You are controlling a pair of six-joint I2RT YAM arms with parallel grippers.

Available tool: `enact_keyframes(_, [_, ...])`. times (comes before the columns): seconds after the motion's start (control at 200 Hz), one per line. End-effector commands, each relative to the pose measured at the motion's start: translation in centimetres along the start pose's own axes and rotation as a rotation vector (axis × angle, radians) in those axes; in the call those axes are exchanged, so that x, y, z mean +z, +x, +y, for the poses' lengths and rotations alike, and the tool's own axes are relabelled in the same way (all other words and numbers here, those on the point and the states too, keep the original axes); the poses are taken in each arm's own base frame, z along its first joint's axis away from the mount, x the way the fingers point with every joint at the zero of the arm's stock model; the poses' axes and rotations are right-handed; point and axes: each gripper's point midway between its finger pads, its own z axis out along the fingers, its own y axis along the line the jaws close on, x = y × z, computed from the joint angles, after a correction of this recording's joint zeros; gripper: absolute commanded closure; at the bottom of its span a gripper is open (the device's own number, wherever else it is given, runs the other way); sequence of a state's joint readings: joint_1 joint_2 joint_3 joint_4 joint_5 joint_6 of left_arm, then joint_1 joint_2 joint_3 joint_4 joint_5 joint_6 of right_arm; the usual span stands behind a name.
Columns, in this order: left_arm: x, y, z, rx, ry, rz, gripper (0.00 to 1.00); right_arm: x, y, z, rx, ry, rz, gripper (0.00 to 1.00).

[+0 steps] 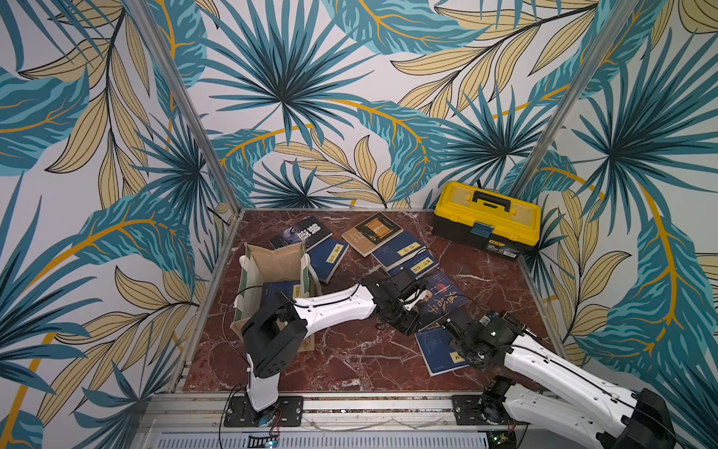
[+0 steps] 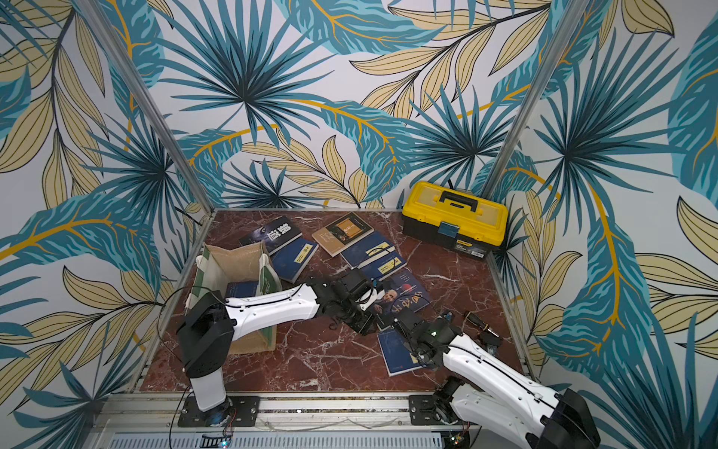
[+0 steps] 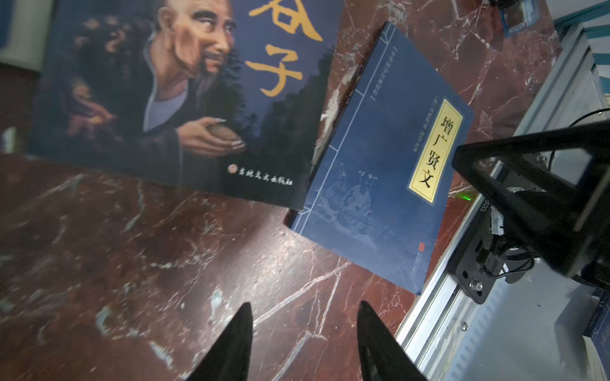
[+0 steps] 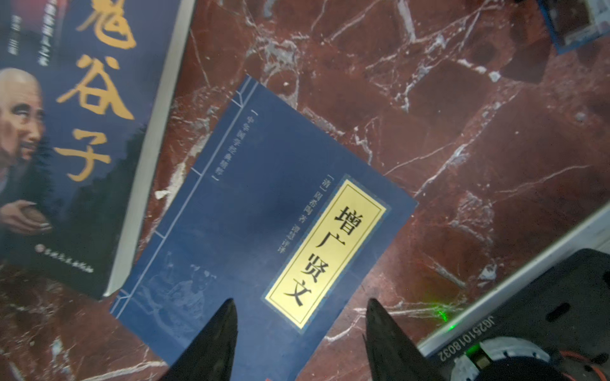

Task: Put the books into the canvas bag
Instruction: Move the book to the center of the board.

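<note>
The canvas bag stands open at the left with a navy book inside it. Several books lie on the marble table: a dark one, a navy one, a tan-brown one and a navy stack. My left gripper is open over bare marble beside the portrait book. My right gripper is open just above the corner of the navy yellow-label book, which lies flat near the front right. Neither gripper holds anything.
A yellow-and-black toolbox sits at the back right corner. A small dark tool lies near the right edge. The metal front rail runs close in front of the yellow-label book. The two wrists are close together in both top views.
</note>
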State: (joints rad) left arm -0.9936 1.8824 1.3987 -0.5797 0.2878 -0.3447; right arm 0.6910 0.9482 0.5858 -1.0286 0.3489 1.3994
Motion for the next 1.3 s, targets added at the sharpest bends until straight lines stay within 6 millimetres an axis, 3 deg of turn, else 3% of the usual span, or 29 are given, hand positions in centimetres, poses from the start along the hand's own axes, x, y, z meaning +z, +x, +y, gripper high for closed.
enact_keyframes(0.0, [0.0, -3.3, -2.7, 0.049, 0.088, -0.081, 0.48, 1.5, 1.5, -1.3, -0.003, 0.048, 0.058, 0.35])
enact_keyframes(0.185, [2.2, -4.7, -2.4, -0.005, 0.092, -0.114, 0.45, 1.6, 1.6, -1.5, 0.011, 0.049, 0.071, 0.33])
enact_keyframes(0.371, [3.9, -6.1, -4.3, -0.022, 0.209, -0.107, 0.48, 2.5, 2.7, -0.5, 0.043, -0.003, 0.131, 0.31])
enact_keyframes(0.601, [6.8, -6.0, -4.4, -0.101, 0.248, -0.065, 0.53, 4.2, 4.3, 0.9, 0.046, -0.029, 0.193, 0.31])
enact_keyframes(0.791, [9.3, -4.9, -2.7, -0.167, 0.193, -0.036, 0.52, 5.4, 5.3, 2.3, 0.026, -0.039, 0.24, 0.3])
enact_keyframes(0.952, [10.0, -3.7, -0.2, -0.197, 0.075, -0.035, 0.48, 5.5, 5.0, 3.2, 0.007, -0.062, 0.226, 0.3])
enact_keyframes(1.207, [9.0, -0.6, 2.2, -0.233, -0.035, 0.022, 0.46, 5.4, 4.1, 4.6, -0.029, -0.124, 0.194, 0.31])
enact_keyframes(1.292, [8.3, 0.3, 2.8, -0.249, -0.054, 0.026, 0.46, 5.2, 4.2, 6.0, -0.065, -0.183, 0.198, 0.33])
